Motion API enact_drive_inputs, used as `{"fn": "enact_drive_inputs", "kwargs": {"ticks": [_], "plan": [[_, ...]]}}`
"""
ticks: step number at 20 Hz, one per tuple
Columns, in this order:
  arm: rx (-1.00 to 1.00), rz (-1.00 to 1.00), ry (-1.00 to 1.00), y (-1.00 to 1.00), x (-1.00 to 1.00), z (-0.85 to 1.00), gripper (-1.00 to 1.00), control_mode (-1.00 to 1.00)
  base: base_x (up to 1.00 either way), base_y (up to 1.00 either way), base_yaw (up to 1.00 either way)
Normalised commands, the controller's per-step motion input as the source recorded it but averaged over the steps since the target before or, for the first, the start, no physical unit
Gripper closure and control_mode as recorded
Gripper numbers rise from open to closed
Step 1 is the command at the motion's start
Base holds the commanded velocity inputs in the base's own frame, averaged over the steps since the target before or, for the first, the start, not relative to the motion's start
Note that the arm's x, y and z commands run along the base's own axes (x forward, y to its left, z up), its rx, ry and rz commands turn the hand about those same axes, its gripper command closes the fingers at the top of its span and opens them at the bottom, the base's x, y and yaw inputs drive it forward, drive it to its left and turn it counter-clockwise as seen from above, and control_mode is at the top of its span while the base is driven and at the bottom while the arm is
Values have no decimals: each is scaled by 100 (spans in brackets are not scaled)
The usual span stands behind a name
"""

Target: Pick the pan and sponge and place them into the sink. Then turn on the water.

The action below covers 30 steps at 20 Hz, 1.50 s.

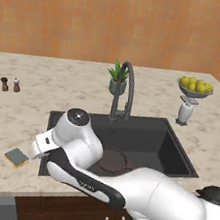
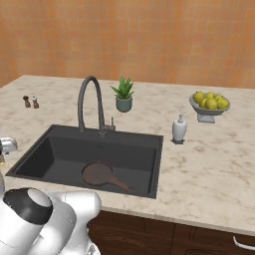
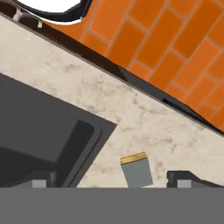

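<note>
In the hand view you see the gripper [image 3: 111, 180] with its jaws spread wide and nothing between the fingertips [image 3: 183, 179]. The sponge [image 3: 136, 170] lies on the counter [image 3: 57, 72] in the gap between them, apparently below the tips and untouched, though the contact is hard to judge from this angle. The sink [image 3: 43, 135] corner sits just beside the sponge. In the left base view, you find the sponge [image 1: 17, 157] near the sink's [image 1: 175, 153] left front corner. The pan [image 2: 99, 175] rests inside the basin, handle pointing toward the front right. The faucet [image 2: 89, 102] stands behind the basin.
</note>
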Motion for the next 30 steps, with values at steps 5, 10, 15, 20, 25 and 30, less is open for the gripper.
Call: {"fn": "enact_drive_inputs", "kwargs": {"ticks": [5, 10, 15, 20, 25, 30], "plan": [[-4, 1, 0, 50, 19, -8, -100, -100, 0, 0, 0], [-6, 8, 0, 46, 18, -22, -100, -100, 0, 0, 0], [-5, 17, 0, 29, 19, -33, -100, -100, 0, 0, 0], [-3, 16, 3, 10, 22, -34, -100, -100, 0, 0, 0], [-2, 6, 0, 15, 23, -34, -100, -100, 0, 0, 0], [-3, 0, 0, 26, 19, -27, -100, -100, 0, 0, 0]]}}
